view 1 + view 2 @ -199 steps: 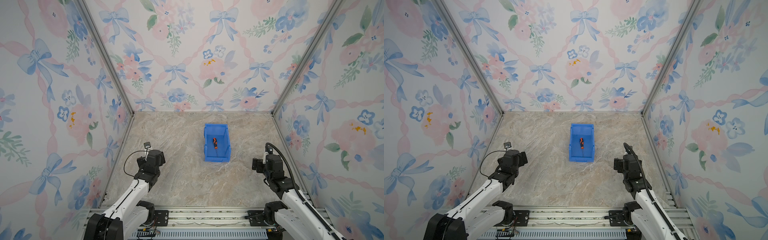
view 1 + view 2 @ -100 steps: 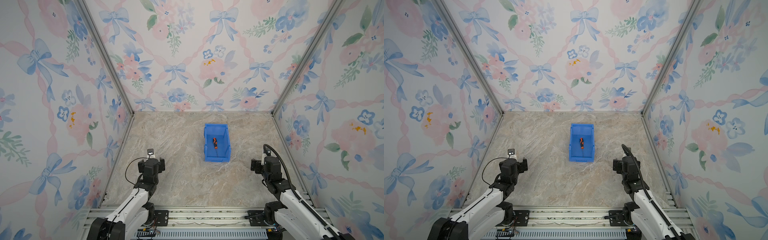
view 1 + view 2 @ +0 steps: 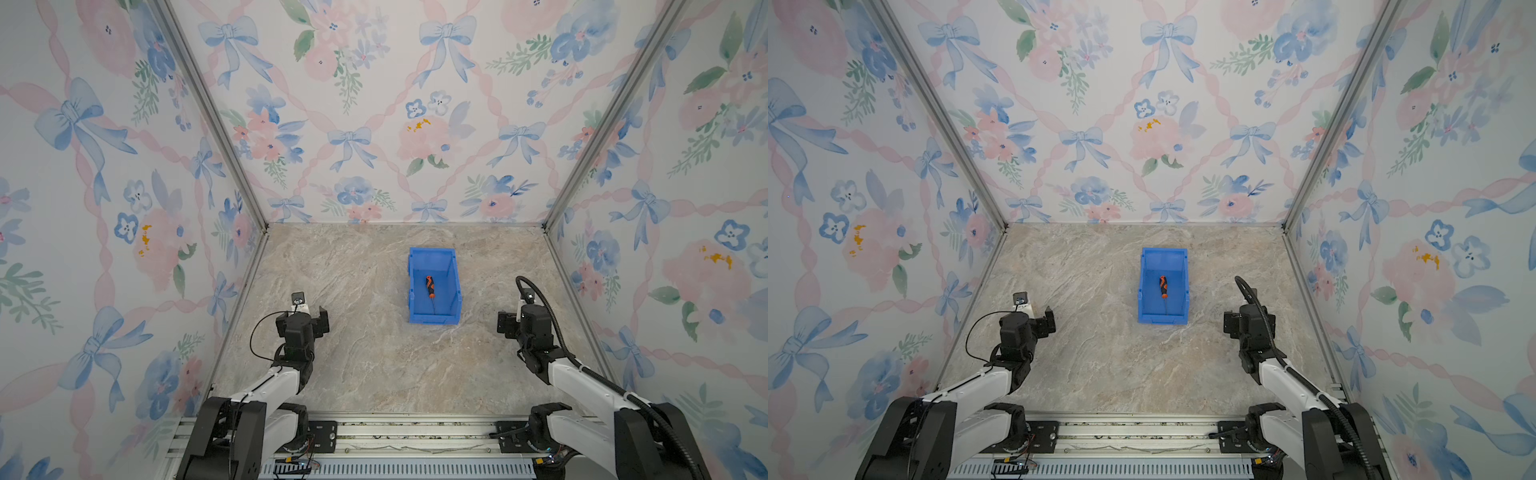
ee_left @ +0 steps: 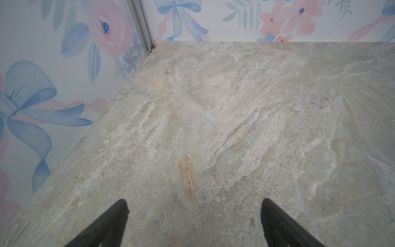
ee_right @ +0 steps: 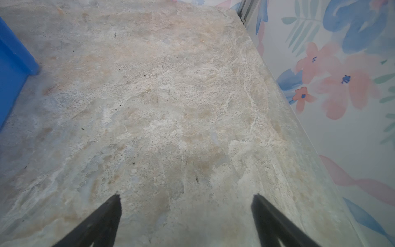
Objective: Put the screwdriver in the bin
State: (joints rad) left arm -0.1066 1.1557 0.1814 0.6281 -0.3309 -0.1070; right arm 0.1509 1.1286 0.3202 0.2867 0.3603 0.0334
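Already the small orange-and-black-handled screwdriver [image 3: 430,286] lies inside the bright blue rectangular plastic bin [image 3: 432,258], centre of both top views, long axis nearly up-frame, handle uppermost, thin shaft pointing down toward the low front lip; the left gripper [image 3: 302,320] sits lower left, the right gripper [image 3: 524,322] lower right and nearer. Left wrist view: jaws wide apart, empty, over bare marbled bench [image 4: 213,107]. Right wrist view: jaws likewise spread and empty, bin wall [image 5: 12,64] at the upper-left edge.

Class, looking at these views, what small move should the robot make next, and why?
Probably just settle to rest and stop: the screwdriver already lies inside the bin, and the left tool and right tool stand open, empty, clear of it.
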